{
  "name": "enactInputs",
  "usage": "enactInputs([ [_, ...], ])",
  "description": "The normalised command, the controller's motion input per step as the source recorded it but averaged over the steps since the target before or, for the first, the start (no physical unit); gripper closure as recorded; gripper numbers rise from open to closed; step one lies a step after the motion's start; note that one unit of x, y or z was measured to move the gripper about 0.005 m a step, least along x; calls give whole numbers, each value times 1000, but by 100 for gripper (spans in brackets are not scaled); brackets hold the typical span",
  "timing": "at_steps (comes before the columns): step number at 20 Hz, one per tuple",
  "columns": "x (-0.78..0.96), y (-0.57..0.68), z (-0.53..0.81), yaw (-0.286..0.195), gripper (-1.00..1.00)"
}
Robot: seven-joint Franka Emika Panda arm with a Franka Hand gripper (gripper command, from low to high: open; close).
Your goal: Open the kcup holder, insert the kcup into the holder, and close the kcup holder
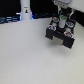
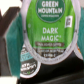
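1. Exterior view: white counter (image 1: 30, 55), mostly bare, blurry low-res shot.
2. Holder (image 1: 60, 35) sits at the exterior view's right, toward the back of the counter. Black boxy unit, drawer pulled out, round slots showing on top.
3. Several pods (image 1: 64, 21) sit in the slots; lids look dark, reddish and green, too small to sort out.
4. Arm (image 1: 64, 6) comes down from the top edge right above the open holder. White and grey body, lower end just over the slots.
5. Gripper (image 1: 63, 15) is over the back part of the drawer. Fingers not resolvable in this view.
6. Wrist view: kcup (image 2: 46, 31) fills most of the shot, very close to the camera. Green lid with white print "GREEN MOUNTAIN" and "DARK MAGIC", dark brown band of small white text below.
7. Kcup is over the holder, at the pod slots, with a teal-green finger pad at each side of the lid.
8. Another pod (image 2: 29, 64) sits just beside it, with a dark lid with white lettering, partly cut off.
9. Black holder surface (image 2: 10, 20) shows behind and beside the pods.
10. Finger state: closed on the kcup. The finger pads are clearly visible in the wrist view, and they pinch the kcup.
11. White upright object (image 1: 26, 9) stands at the back, exterior view's left, well apart from the holder. Dark clutter (image 1: 9, 19) lines the back edge near it.
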Motion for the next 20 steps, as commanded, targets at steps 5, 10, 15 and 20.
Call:
enactInputs([
  [5,-16,-84,-69,2,100],
  [10,5,2,-229,9,100],
  [15,24,-19,-185,6,100],
  [20,-4,-24,-149,-5,100],
])
